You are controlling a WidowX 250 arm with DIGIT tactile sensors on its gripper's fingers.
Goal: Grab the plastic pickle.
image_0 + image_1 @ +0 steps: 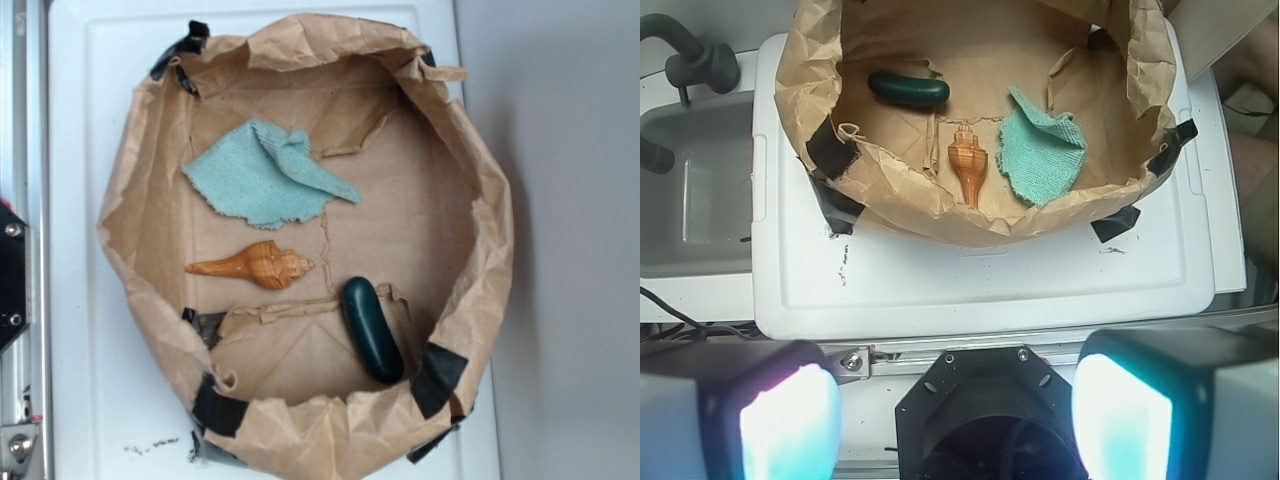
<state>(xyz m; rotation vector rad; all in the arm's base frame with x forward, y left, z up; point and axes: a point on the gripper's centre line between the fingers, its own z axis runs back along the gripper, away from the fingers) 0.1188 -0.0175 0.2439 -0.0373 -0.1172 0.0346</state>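
1. White plastic lid (pixel 80 250) is the work surface; a crumpled brown paper bin (pixel 480 250) with rolled-down walls sits on it, patched with black tape (pixel 437 378) at the corners.
2. Plastic pickle (pixel 371 328) lies flat on the bin floor, near the wall by a taped corner, long axis slightly angled. Dark green, glossy. Nothing touching it.
3. Orange seashell (pixel 256 265) lies mid-floor, just beside the pickle but clear of it, pointed tip aimed away from it.
4. Teal cloth (pixel 262 175) is past the shell, rumpled, one corner folded up.
5. Gripper (pixel 958 420): wrist view shows its two fingers (pixel 790 420) spread wide apart, holding nothing. It sits outside the bin, well apart from the pickle, over the lid's edge.
6. Wrist view also shows a grey sink (pixel 695 190) beside the lid.
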